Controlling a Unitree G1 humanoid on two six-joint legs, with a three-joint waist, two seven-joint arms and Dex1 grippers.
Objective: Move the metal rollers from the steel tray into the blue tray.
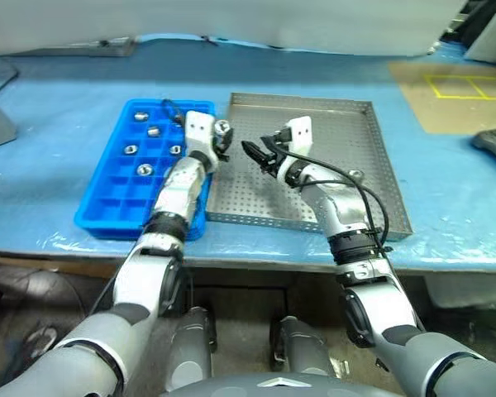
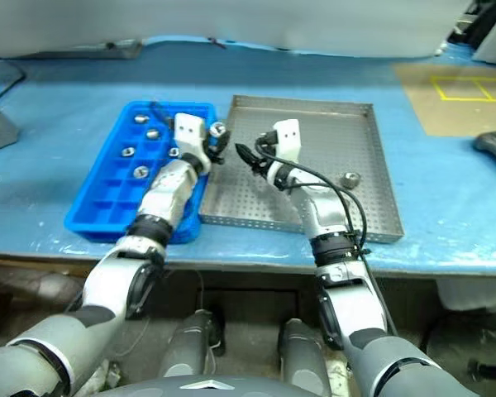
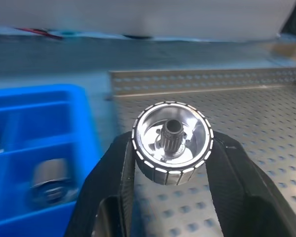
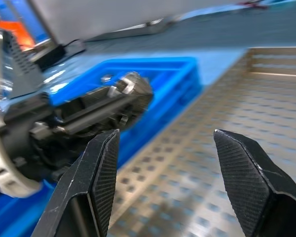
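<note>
Surface: blue-covered tabletop carrying blue tray beside steel tray.
Left fingers: clenched on one metal roller, at the trays' shared edge.
Right fingers: spread, empty, above steel tray.
Other metal rollers: in blue tray compartments; one lies in steel tray.

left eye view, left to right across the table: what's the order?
blue tray → left end effector holding a metal roller → right end effector → loose roller in the steel tray
</note>
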